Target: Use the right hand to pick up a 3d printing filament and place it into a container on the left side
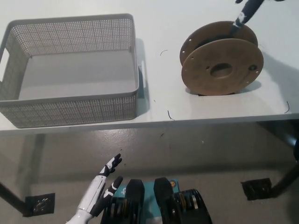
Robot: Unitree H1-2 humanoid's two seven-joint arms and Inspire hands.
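Reaching over the filament spool from the far side, the right hand, its finger state impossible to tell, needs to close on the spool's rim before carrying it left to the basket, while the left hand rests low with fingers apart

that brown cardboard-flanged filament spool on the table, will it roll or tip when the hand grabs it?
The brown cardboard-flanged filament spool stands on its round flange edges, so a sideways nudge would probably roll it. The flat flanges look stiff; gripping across them should hold. The wound filament likely makes it heavy for its size. The black right hand, at its top rim, shows only fingertips.
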